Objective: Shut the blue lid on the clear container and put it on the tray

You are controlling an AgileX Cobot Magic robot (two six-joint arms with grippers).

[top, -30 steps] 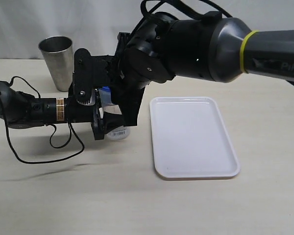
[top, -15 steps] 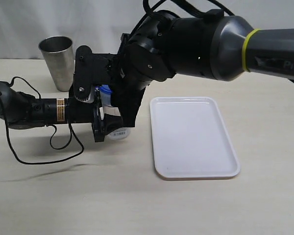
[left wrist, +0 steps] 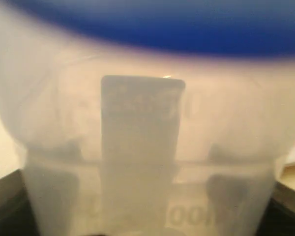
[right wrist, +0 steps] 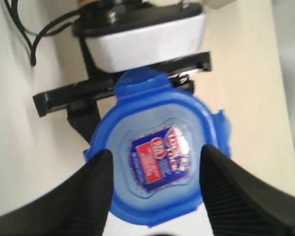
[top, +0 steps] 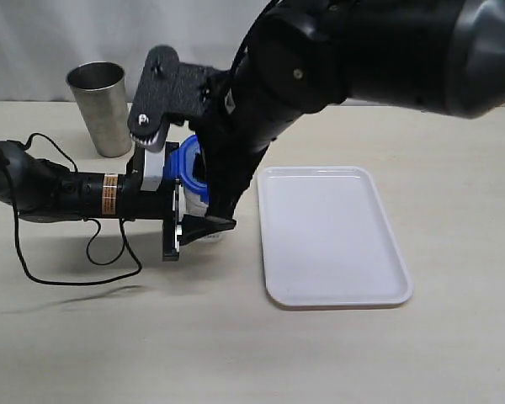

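The left hand (top: pixel 194 229) grips the clear container (left wrist: pixel 147 147), the blue lid (right wrist: pixel 160 155) on top. The right hand (right wrist: pixel 156 160) hangs open above; the tray (top: pixel 332 236) lies just right.

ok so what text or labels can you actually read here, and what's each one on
Red-and-white sticker on the blue lid: printed words, too blurred to read.
Print low on the clear container: maybe "00", otherwise blurred.
Orange band on the left arm: nothing legible.
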